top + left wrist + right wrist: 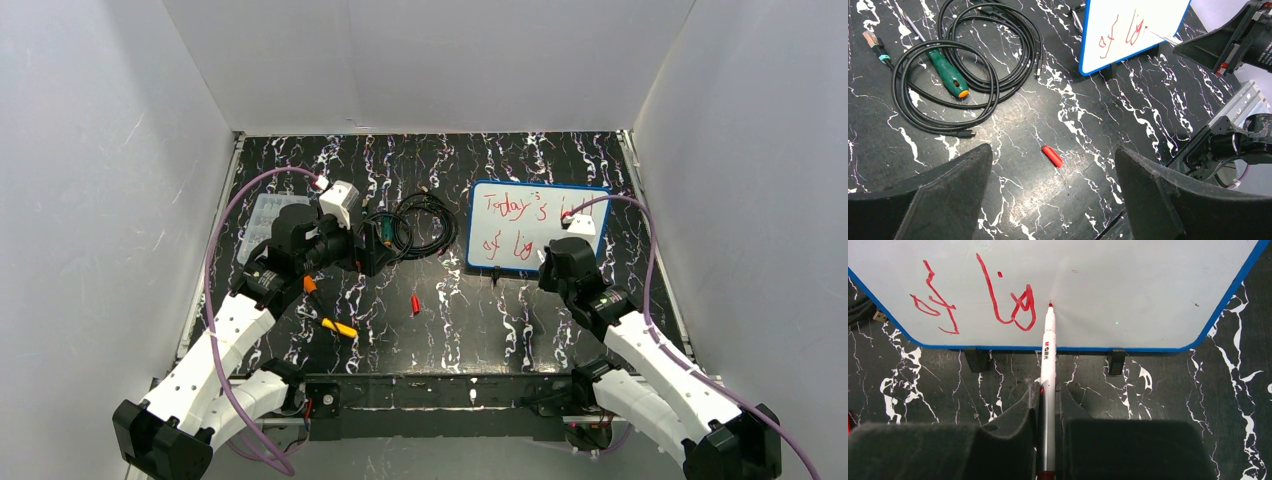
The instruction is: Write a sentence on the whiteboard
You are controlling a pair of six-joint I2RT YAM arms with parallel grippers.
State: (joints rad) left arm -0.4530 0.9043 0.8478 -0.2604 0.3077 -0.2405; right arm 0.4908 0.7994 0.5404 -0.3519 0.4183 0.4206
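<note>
Reaching forward from the near right, the right arm keeps its gripper (1048, 390) pinched on a white marker (1049, 345), the red tip meeting the whiteboard (1148, 290) just right of the lower line of the sentence (510, 208). That board sits on small black feet at the far right of the desk (450, 320). The left arm bends inward, its gripper (372, 255) spread wide and empty above a red cap (1052, 156) near a cable coil (913, 112).
</note>
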